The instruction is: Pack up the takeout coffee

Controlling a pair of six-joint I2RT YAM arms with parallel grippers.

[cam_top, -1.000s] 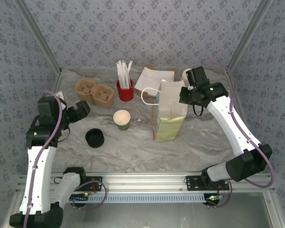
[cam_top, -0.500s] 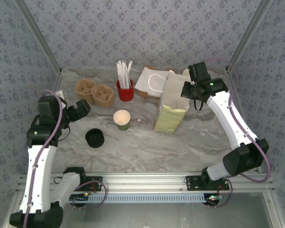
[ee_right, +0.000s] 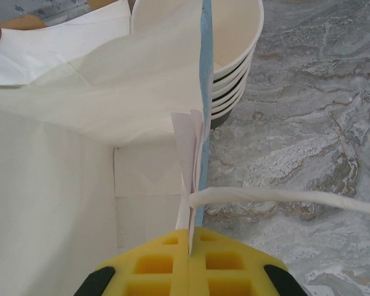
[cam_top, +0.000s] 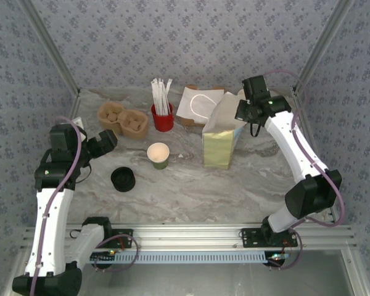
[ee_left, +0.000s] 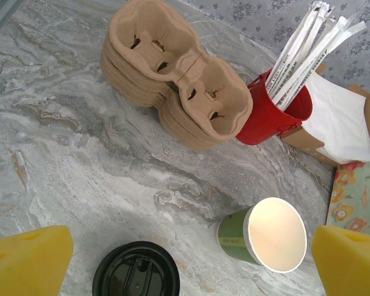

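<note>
A small green paper cup (ee_left: 262, 237) stands open on the marble table (ee_left: 68, 142) near a round black plastic lid (ee_left: 135, 277), stacked brown pulp carriers (ee_left: 172, 80) toward the far edge.

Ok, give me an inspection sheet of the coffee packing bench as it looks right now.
Surface: grey marbled table, no damage seen.
Job's things: green cup upright, lidless; black lid lying apart from it; paper bag standing, mouth open.
Clutter: stacked cup carriers; red cup holding white sticks; napkins; stacked white cups by the bag.
Grippers: left gripper open, holding nothing; right gripper shut on the paper bag's rim.
Cables: purple cables along both arms, no snag seen.
Surroundings: patterned walls; metal rail at the near edge.
</note>
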